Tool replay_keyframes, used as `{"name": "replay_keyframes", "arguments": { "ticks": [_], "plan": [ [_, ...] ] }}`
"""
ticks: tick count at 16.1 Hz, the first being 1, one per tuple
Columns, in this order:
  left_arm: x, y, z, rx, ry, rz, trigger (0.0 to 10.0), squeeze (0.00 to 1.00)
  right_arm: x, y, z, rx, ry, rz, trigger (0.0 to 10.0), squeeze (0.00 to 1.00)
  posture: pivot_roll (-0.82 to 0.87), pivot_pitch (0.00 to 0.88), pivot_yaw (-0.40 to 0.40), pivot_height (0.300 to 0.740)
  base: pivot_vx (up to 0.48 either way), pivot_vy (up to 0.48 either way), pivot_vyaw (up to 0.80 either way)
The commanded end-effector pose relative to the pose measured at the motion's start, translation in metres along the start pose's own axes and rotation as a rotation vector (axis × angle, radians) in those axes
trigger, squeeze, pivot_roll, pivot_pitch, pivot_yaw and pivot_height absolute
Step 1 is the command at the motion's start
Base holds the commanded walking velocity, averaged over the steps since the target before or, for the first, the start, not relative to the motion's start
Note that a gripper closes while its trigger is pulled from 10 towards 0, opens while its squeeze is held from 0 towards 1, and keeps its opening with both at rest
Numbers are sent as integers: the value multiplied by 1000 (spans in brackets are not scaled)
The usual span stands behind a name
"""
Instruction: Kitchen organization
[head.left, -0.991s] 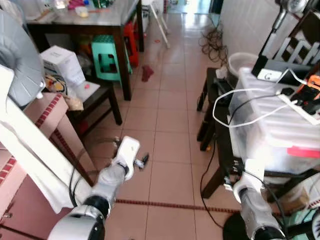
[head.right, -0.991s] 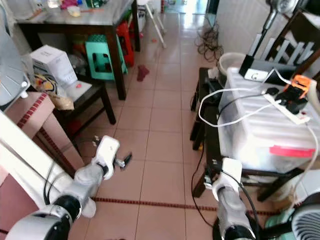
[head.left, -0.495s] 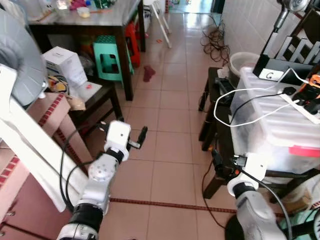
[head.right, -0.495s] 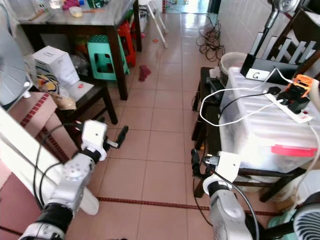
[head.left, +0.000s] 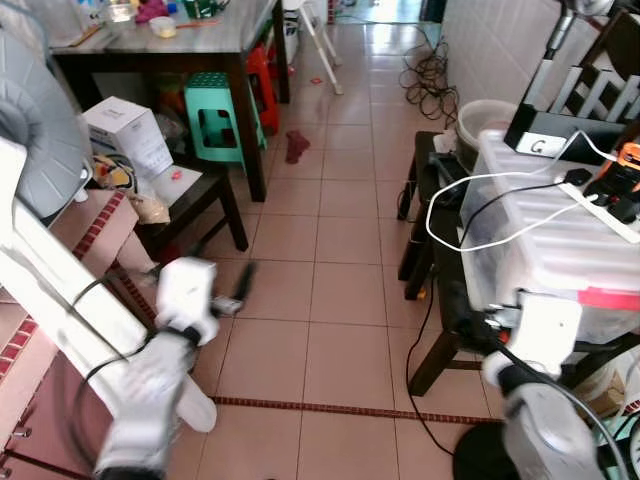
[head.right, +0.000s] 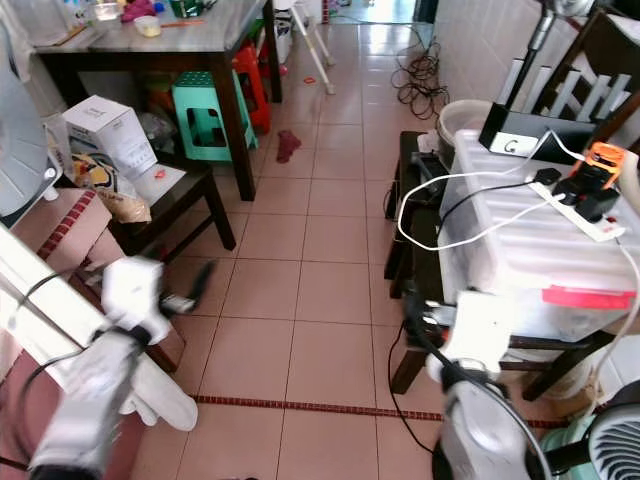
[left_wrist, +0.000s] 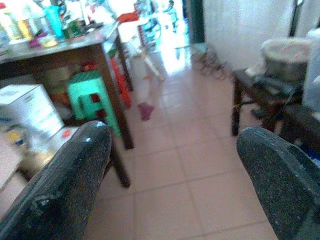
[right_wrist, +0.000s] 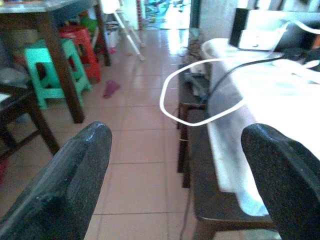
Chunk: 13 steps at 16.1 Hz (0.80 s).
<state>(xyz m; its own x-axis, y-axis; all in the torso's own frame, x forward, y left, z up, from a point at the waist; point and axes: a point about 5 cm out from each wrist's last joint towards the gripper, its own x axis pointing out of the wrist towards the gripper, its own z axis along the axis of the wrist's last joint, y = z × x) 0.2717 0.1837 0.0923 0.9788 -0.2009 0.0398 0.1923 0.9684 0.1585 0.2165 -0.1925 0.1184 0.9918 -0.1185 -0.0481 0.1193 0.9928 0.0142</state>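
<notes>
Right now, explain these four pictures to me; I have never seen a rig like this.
This is a walking humanoid robot with two silver arms, each ending in two long black fingers. Two pictures come from a stereo camera on its head, looking forward and down a tiled kitchen aisle. The other two come from cameras on its wrists, looking out along each arm's own fingers. In the head views, the left gripper is raised over the floor, blurred by motion; the right gripper is beside the clear plastic storage box, which carries a white looped cable and a power strip. On the robot's left stand a dark wooden table, a green plastic stool and a white cardboard box. Both pairs of fingers are spread open and hold nothing.
</notes>
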Motion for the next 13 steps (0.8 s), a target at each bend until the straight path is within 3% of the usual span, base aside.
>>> {"name": "replay_keyframes", "arguments": {
  "ticks": [1,3,7,8,10,13],
  "plan": [
    [-6,5,2,24,-2,14,10000,0,-5,-6,3,28,5,-49,10000,0,52,0,42,740,0,0,0],
    [-26,10,-4,60,49,24,10000,0,-16,-3,-5,1,52,-30,10000,0,56,0,34,740,0,0,0],
    [-53,11,-4,106,90,26,10000,0,-11,7,-1,-12,45,33,10000,0,81,0,9,740,0,0,0],
    [-54,11,-7,98,96,42,10000,0,-9,8,2,-14,41,46,10000,0,79,0,3,740,0,0,0],
    [-39,11,1,97,56,75,10000,0,-8,9,6,-13,26,53,10000,0,71,0,4,740,0,0,0],
    [-26,4,9,123,22,38,10000,0,-2,7,12,-20,4,45,10000,0,55,0,7,740,0,0,0]
  ]
}}
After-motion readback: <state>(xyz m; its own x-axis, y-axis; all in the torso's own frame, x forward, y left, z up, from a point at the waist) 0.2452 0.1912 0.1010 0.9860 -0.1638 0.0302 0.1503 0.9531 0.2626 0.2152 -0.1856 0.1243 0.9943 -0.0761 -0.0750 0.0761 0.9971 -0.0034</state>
